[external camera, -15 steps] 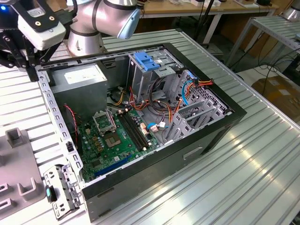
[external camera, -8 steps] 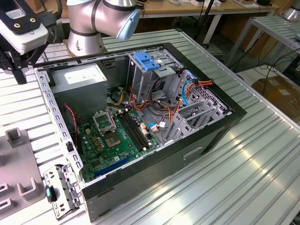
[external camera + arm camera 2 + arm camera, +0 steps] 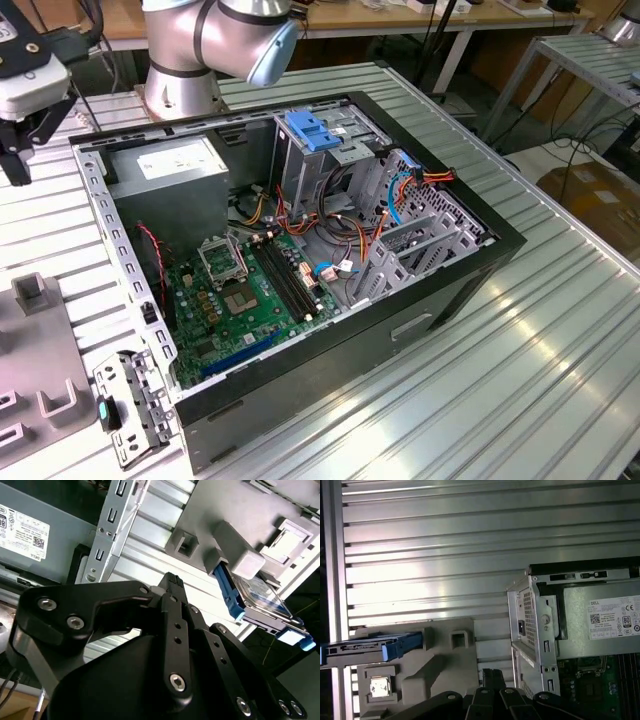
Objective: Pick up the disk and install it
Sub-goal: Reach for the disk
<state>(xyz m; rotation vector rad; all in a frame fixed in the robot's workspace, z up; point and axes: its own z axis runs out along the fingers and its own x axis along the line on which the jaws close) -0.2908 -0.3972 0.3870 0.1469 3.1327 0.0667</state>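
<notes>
Ribbed aluminium tabletop (image 3: 445, 545) carried the whole job. Closest in, the gripper (image 3: 172, 580) hung over it, tips drawn together on nothing, short of the disk (image 3: 260, 597), which sat slotted in a grey fixture (image 3: 445, 660) with blue rails (image 3: 227, 592) showing. A clean pick would, I judge, need the tips squared to those rails and clear of the fixture's raised blocks (image 3: 247, 562). Beyond lay the open computer case (image 3: 300, 385), its power supply (image 3: 165, 160), drive cage (image 3: 298, 185) and loose cables (image 3: 385, 215) crowding the bay.

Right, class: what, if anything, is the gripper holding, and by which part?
Nothing is held. The gripper has its jaws closed on nothing, and the disk sits in the grey holder, apart from it.
</notes>
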